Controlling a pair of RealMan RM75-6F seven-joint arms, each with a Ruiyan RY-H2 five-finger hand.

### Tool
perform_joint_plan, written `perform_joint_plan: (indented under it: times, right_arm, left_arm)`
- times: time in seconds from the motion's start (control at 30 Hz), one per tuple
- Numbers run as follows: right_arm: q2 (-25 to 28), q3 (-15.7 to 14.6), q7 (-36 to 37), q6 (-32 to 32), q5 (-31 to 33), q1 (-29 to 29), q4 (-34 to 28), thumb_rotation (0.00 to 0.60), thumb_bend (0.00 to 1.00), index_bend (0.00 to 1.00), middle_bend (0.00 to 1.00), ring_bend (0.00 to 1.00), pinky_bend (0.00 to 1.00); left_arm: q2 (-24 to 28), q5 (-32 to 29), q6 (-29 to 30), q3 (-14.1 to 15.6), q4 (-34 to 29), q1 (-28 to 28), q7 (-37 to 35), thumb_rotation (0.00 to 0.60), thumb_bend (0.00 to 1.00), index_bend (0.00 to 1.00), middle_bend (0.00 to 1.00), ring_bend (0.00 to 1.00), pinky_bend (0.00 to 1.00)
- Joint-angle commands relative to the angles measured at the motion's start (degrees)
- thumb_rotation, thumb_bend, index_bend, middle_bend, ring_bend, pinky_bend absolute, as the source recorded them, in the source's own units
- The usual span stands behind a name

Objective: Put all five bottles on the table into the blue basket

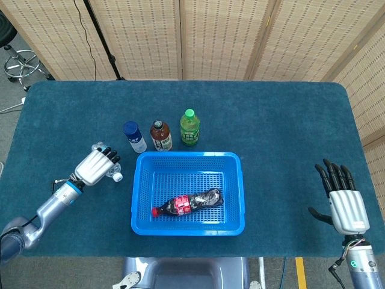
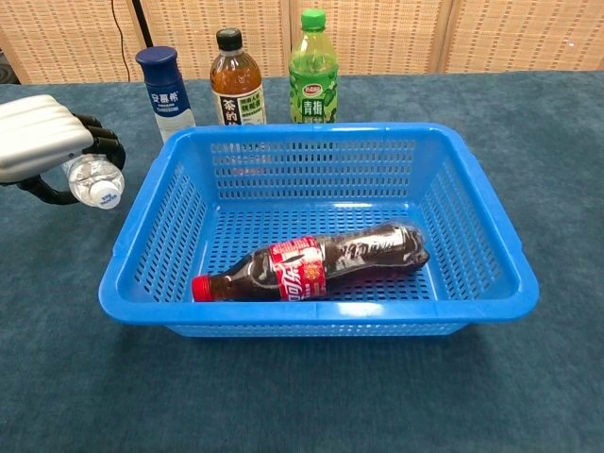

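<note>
The left robot hand [image 1: 96, 166] has its fingers curled in, while the right robot hand [image 1: 345, 203] lies flat, fingers spread.
</note>
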Motion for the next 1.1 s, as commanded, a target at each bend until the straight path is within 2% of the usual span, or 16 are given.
perform_joint_plan:
  times: [0.03, 0.13, 0.3, 0.43, 0.57, 0.67, 0.87, 1.1]
  right_arm:
    - [0.0, 0.0, -0.1, 0.0, 0.0, -0.1, -0.2, 0.600, 0.00, 0.00, 0.00, 0.00, 0.00]
    - [0.0, 0.1, -0.2, 0.0, -0.1, -0.2, -0.4, 0.600, 0.00, 0.00, 0.00, 0.00, 0.00]
    - [0.0, 0.3, -0.2, -0.2, 0.0, -0.2, -0.6, 0.600, 0.00, 0.00, 0.00, 0.00, 0.00]
    - [0.0, 0.7, 0.1, -0.1, 0.2, -0.3, -0.8, 0.600, 0.00, 0.00, 0.00, 0.00, 0.00]
    - [0.2, 0.8, 0.4, -0.1, 0.0, -0.3, -0.7, 0.600, 0.00, 0.00, 0.00, 0.00, 0.00]
    - [0.3, 0.9, 0.8, -0.5, 0.3, -0.2, -0.6, 0.600, 0.00, 0.00, 0.00, 0.00, 0.00]
    - [0.8, 1.5, 1.9, -0.5, 0.9, -0.4, -0.6, 0.600, 0.00, 0.00, 0.00, 0.00, 0.00]
    - [1.6, 1.8, 3.0, -0.3, 1.1, -0.7, -0.8, 0.600, 0.00, 0.00, 0.00, 0.00, 0.00]
  left_arm:
    - [3.2, 2.5, 8.9, 0.4, -1.0, 0.9, -1.8, 0.600, 0.45, 0.66, 0.57, 0.55, 0.65]
    - [6.4, 5.2, 15.5, 1.1, -4.0, 1.2, -1.6, 0.600, 0.45, 0.66, 0.57, 0.55, 0.65]
    - [12.3, 10.8, 25.4, 1.0, -13.6, 0.0, 1.5, 0.600, 0.44, 0.66, 0.58, 0.56, 0.65]
    - [14.3, 14.5, 27.6, 0.6, -20.3, -2.1, 3.8, 0.600, 0.42, 0.65, 0.57, 0.55, 0.65]
    - [14.5, 16.3, 20.6, -0.2, -30.6, -6.1, 9.0, 0.600, 0.41, 0.64, 0.57, 0.54, 0.65]
    - [12.5, 15.7, 15.4, -1.8, -34.9, -8.4, 12.4, 0.600, 0.40, 0.63, 0.56, 0.53, 0.65]
    - [6.7, 11.3, 5.7, -4.9, -37.1, -11.5, 17.1, 0.600, 0.39, 0.62, 0.55, 0.51, 0.65]
    - [0.4, 4.4, -0.8, -7.7, -36.6, -12.8, 18.8, 0.600, 0.38, 0.60, 0.52, 0.49, 0.65]
